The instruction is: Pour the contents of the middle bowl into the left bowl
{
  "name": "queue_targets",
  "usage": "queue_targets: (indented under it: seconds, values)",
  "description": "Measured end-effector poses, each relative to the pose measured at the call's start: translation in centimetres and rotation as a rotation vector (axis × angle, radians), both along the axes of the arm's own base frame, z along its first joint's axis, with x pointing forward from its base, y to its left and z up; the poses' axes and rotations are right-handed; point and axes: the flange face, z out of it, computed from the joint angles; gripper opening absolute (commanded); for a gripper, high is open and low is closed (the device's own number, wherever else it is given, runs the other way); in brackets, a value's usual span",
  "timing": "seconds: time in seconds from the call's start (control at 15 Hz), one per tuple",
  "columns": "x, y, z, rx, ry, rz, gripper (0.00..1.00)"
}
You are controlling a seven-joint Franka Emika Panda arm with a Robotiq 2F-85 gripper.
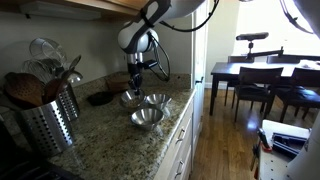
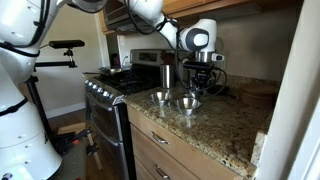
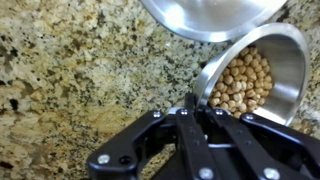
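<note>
In the wrist view my gripper (image 3: pixel 190 102) is shut on the near rim of the middle bowl (image 3: pixel 252 72), a small shiny steel bowl holding chickpeas. The left bowl (image 3: pixel 215 15), the widest steel bowl, lies just beyond it at the top edge, and its inside looks empty. In both exterior views the gripper (image 1: pixel 134 87) (image 2: pixel 203 84) points down at the back of the granite counter with the held bowl (image 1: pixel 129 98) under it. Two other steel bowls (image 1: pixel 157 100) (image 1: pixel 147 117) stand beside it, also seen from the other side (image 2: pixel 187 103) (image 2: pixel 161 97). I cannot tell there which one is wider.
A perforated steel utensil holder (image 1: pixel 50 118) with wooden spoons stands on the granite counter (image 1: pixel 110 140) near the stove (image 2: pixel 105 90). The wall is close behind the gripper. The counter's front edge runs beside the bowls. A dining table and chairs (image 1: pixel 255 80) stand across the room.
</note>
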Motion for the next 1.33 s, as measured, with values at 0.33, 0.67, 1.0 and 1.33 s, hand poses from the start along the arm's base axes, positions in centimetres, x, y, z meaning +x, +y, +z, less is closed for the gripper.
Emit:
queue_targets:
  seconds: [0.33,0.67,1.0,1.33]
  values:
    - [-0.6,-0.3,1.4,0.004,-0.010,-0.008,0.08]
    - [-2.3,0.0,5.0,0.001,-0.038,-0.004,0.07]
    - [-5.4,1.2,8.5,0.000,-0.054,0.013,0.08]
    - [-9.2,3.2,10.0,-0.025,-0.039,0.034,0.08]
